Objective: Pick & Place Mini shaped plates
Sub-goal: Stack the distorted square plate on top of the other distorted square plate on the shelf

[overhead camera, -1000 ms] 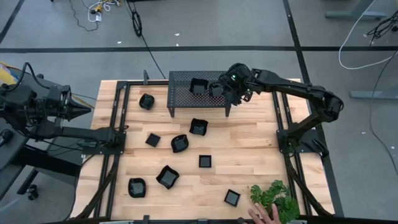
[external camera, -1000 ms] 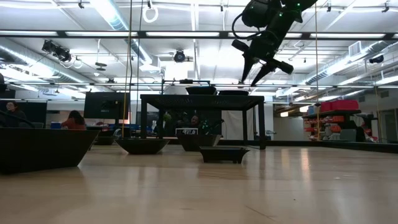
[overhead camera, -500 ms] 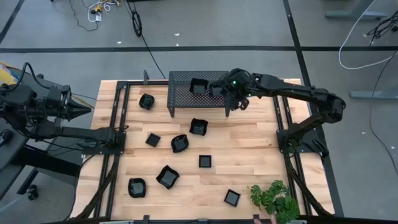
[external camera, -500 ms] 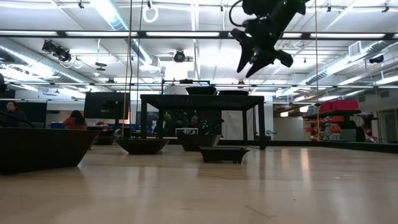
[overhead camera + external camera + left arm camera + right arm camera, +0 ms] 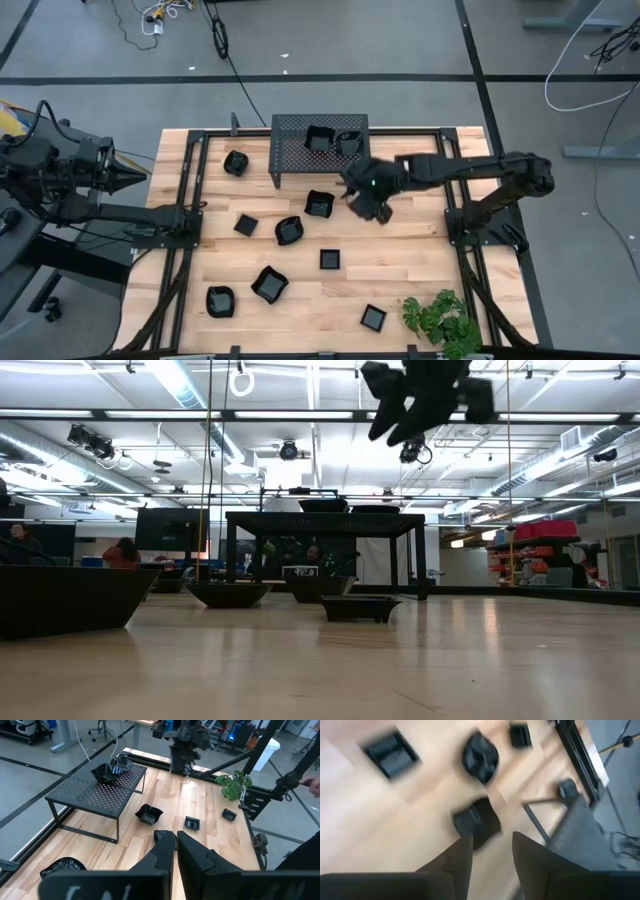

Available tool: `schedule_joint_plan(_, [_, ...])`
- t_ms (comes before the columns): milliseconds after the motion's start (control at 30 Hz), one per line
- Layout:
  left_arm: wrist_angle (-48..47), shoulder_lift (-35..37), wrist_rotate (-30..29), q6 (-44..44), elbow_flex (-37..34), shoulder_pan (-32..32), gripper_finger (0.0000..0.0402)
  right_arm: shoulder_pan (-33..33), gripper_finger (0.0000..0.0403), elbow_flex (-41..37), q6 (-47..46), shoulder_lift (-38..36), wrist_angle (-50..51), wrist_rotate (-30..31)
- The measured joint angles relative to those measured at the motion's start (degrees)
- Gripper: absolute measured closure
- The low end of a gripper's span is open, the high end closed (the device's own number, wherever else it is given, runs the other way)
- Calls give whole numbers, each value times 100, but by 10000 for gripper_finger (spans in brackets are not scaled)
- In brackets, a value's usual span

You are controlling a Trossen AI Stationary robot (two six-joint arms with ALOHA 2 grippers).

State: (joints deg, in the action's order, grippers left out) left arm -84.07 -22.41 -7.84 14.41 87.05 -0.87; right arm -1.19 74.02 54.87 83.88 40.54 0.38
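Item, left gripper (image 5: 135,178): we find it parked off the table's left edge, well away from the perforated stand (image 5: 300,155), fingers pressed together on nothing.

Item, mini shaped plates: two sit on the stand's top (image 5: 319,139) (image 5: 349,142); one lies left of the stand (image 5: 236,162); the rest are scattered on the table in front of it, the nearest (image 5: 319,204) just before the stand's front edge.

Item, right gripper (image 5: 362,197): we place it above the table just off the stand's front right corner, fingers parted and holding nothing. In the right wrist view that nearest plate (image 5: 476,823) lies just ahead of the fingertips, nearer the one finger (image 5: 461,851) than the other.

Judgement: we take this plate as the next pick. It lies to the left of the right gripper, and the right arm is far the nearer. The plate is roughly square, so we see no long axis to favour.
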Motion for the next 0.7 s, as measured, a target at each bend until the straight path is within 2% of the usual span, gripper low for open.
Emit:
schedule_joint_plan(200, [1, 0, 0, 0, 0, -1, 376, 630, 263, 0, -1387, 12, -300, 10])
schedule_joint_plan(367, [1, 0, -1, -2, 0, -1, 376, 834, 263, 2, -2260, 228, -641, 7])
schedule_joint_plan(500, [1, 0, -1, 0, 0, 0, 376, 859, 263, 4, -2284, 488, -818, 17])
schedule_joint_plan(700, [1, 2, 0, 0, 0, 1, 376, 796, 263, 4, -1633, 1091, -930, 33])
